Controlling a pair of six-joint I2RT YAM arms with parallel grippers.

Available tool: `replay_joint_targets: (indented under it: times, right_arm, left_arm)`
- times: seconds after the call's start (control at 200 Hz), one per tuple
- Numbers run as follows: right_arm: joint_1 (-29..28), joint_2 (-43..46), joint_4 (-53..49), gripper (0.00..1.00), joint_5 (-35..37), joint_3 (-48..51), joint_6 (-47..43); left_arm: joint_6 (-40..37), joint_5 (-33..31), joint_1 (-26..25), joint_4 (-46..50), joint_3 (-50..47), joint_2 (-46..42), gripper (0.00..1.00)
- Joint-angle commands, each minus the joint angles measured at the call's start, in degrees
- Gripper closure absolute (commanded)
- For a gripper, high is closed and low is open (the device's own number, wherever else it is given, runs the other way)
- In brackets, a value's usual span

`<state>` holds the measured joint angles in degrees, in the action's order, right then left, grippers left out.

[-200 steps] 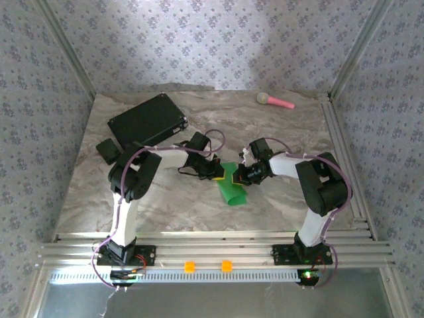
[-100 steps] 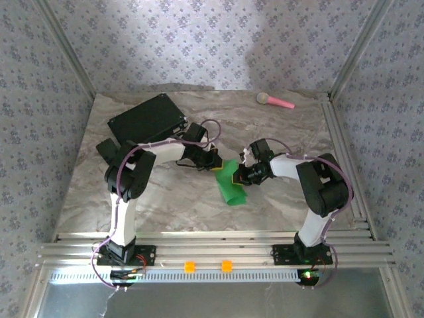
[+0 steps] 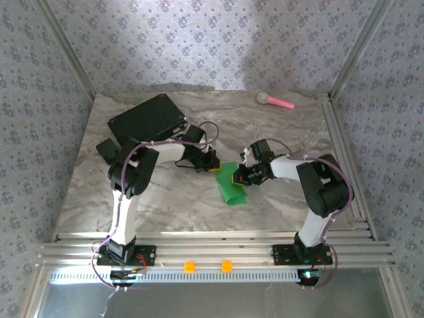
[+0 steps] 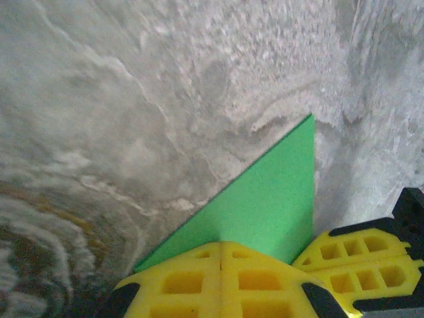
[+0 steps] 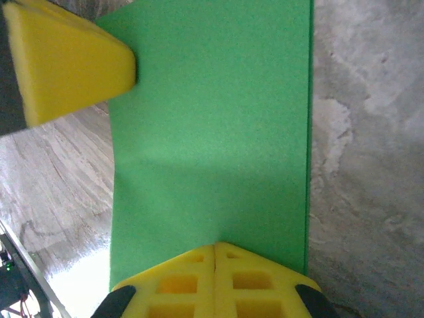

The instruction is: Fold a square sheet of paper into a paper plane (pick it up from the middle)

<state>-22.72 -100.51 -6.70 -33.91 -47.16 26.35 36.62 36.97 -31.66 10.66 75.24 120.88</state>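
The bright green sheet of paper [image 3: 232, 189] lies on the marble table, folded into a narrow strip. In the left wrist view its near part is a slanted, pointed flap [image 4: 265, 202]. My left gripper [image 3: 216, 167] is shut, with its yellow tips [image 4: 220, 244] resting on that flap's edge. The right gripper [image 3: 237, 177] is shut too, and its tips [image 5: 215, 246] press on the strip [image 5: 212, 132] from the other side. Each wrist view catches the other gripper's yellow fingers [image 5: 66, 63] [image 4: 361, 255] close by on the paper.
A black rectangular case [image 3: 147, 119] lies at the back left, with a small black object [image 3: 106, 150] in front of it. A pink-handled microphone-like toy [image 3: 275, 101] lies at the back right. An aluminium rail [image 3: 344, 159] runs along the right edge.
My left gripper has slid a little toward the far side along the paper's upper end. The right gripper and the strip have barely moved.
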Motion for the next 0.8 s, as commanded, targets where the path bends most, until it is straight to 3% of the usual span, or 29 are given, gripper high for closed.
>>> replay_joint_targets:
  times: [0.0,0.18,0.475,0.625,0.8]
  right_arm:
    - [0.6,-2.3,-6.4,1.00,7.8,3.2,0.5]
    - [0.5,-2.3,-6.0,1.00,7.5,3.4,1.0]
    - [-0.7,-1.0,-1.0,1.00,7.7,5.0,7.0]
    - [-0.7,0.5,3.8,1.00,8.3,7.1,12.3]
    - [-0.8,0.9,6.6,1.00,9.0,7.9,14.7]
  left_arm:
    - [2.3,-8.3,3.5,-1.6,-1.0,0.9,0.99]
    - [6.1,-10.3,5.3,-5.9,-2.7,-0.2,1.00]
    - [7.3,-12.6,3.8,-1.3,-0.6,-6.2,0.99]
    - [5.8,-12.6,1.0,1.2,-0.4,-10.8,0.97]
    - [6.2,-5.7,-4.8,1.3,-1.8,-9.7,0.98]
